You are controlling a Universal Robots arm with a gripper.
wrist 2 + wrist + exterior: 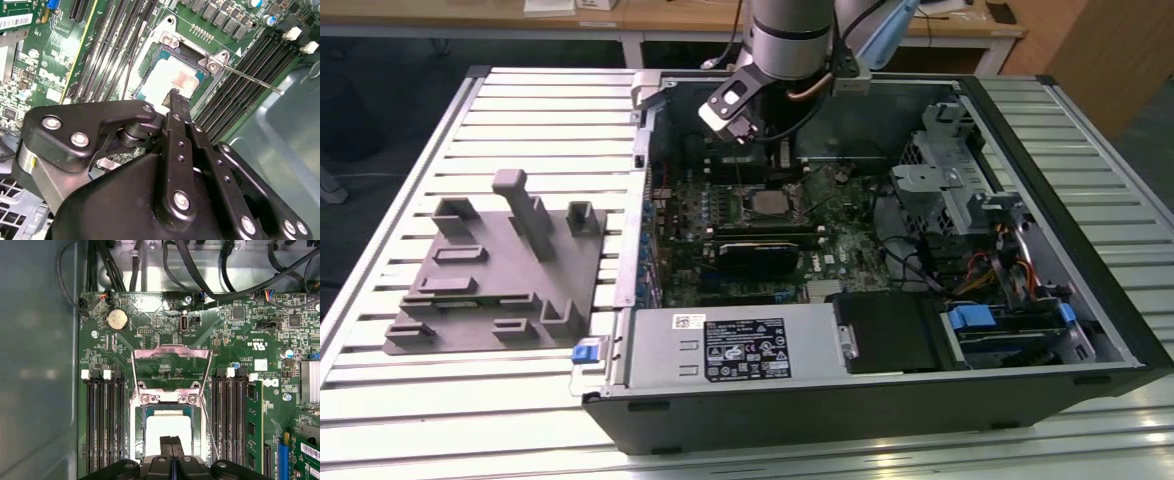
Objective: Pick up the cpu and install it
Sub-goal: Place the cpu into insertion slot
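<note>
Pressing its two black fingers (176, 125) flat together with nothing pinched between them, the gripper (175, 96) is hanging tip-down directly over the cpu (167, 75); whether the tips are touching its top cannot be told. The cpu is lying flat inside the socket (137, 440) of the green motherboard (240, 340), and it is showing as a small square with a bright silvery-white metal top, a faint coppery reflection near its middle in the second wrist view, and a thin darker rim where it is meeting the socket frame. The socket's metal load plate (170, 352) is standing swung open beyond the cpu, and the thin retention lever (250, 77) is sticking out sideways from the socket corner. Black memory slots (102, 425) are flanking the socket on both sides, with one green memory stick (254, 430) sitting in an outer slot. A coin cell battery (118, 319) is sitting farther along the board. In the exterior view the arm is reaching down into the open computer case (881, 400), which is lying on a slatted table (400, 400) beside a grey fixture block (494, 270) on the exterior view's left.
</note>
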